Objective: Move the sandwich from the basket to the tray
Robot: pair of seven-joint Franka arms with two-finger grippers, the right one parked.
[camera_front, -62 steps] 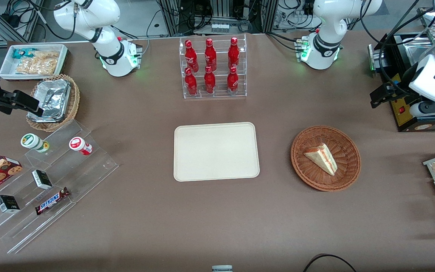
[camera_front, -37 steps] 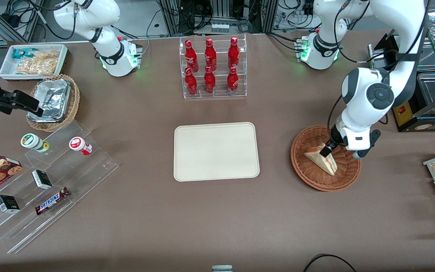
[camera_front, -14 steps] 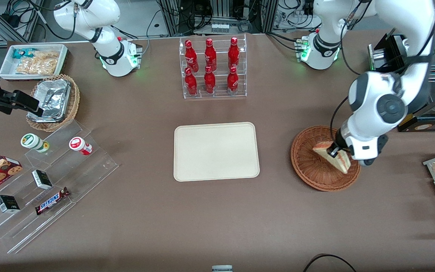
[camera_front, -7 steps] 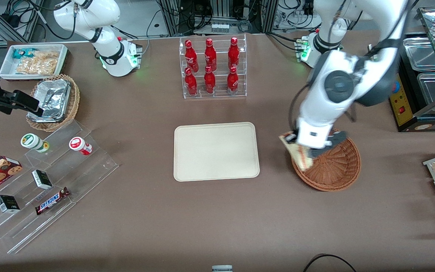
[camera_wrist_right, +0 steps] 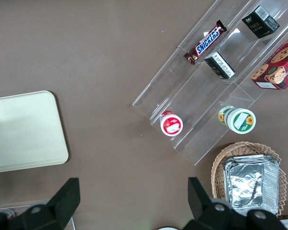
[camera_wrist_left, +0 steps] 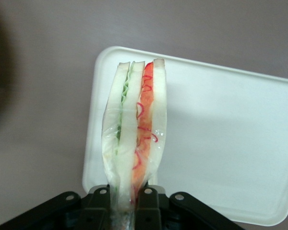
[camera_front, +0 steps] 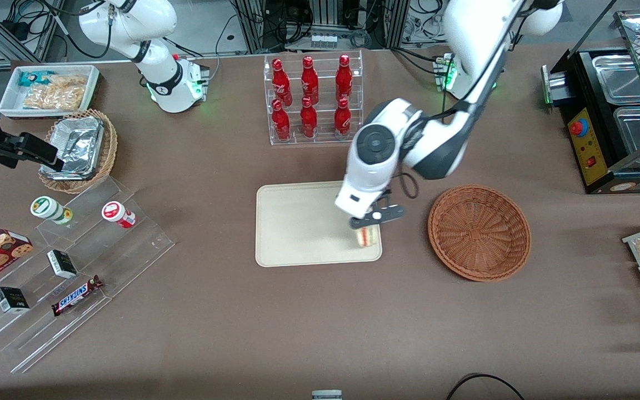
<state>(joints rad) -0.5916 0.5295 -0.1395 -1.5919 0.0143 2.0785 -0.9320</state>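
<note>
While the sandwich hangs over the tray, these lines give the scene.

Grip: the left arm's black two-finger gripper is clamped on the narrow end of the wrapped triangular sandwich wedge of pale bread with red and green filling, so the layers stand on edge and stay together.

Position: the sandwich is above the flat cream-beige rectangular tray with rounded corners, over the corner nearest the front camera at the working arm's end; whether it touches the surface cannot be told.

Source: the round reddish-brown woven wicker basket beside the tray holds nothing.

Judgement: carrying looks nearly done; lowering and letting go probably remain.

Surroundings: a clear acrylic rack of red bottles stands farther from the front camera than the tray, well apart.

Obstacles: none on the tray; the low rim just beside the sandwich is the one thing to mind.
</note>
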